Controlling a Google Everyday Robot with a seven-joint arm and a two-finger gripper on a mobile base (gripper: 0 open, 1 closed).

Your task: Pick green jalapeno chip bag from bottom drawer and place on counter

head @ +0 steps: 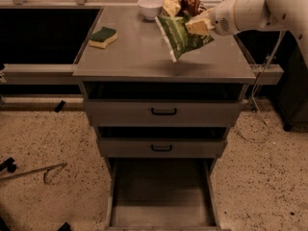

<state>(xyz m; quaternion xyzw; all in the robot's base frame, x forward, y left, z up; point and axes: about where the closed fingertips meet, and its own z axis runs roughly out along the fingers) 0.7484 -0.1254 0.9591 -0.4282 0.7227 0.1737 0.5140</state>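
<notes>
My gripper [196, 26] is shut on the top edge of the green jalapeno chip bag [179, 37]. The bag hangs tilted above the right part of the counter [139, 57], its lower corner just over the surface. The white arm reaches in from the upper right. The bottom drawer [161, 196] stands pulled open at the base of the cabinet, its grey floor bare.
A green-and-yellow sponge [103, 36] lies on the counter's left side. A white bowl [149, 6] and a brown-and-yellow snack bag [180, 5] sit at the back. The two upper drawers [163, 112] with black handles are pulled out slightly. A cable trails on the floor at right.
</notes>
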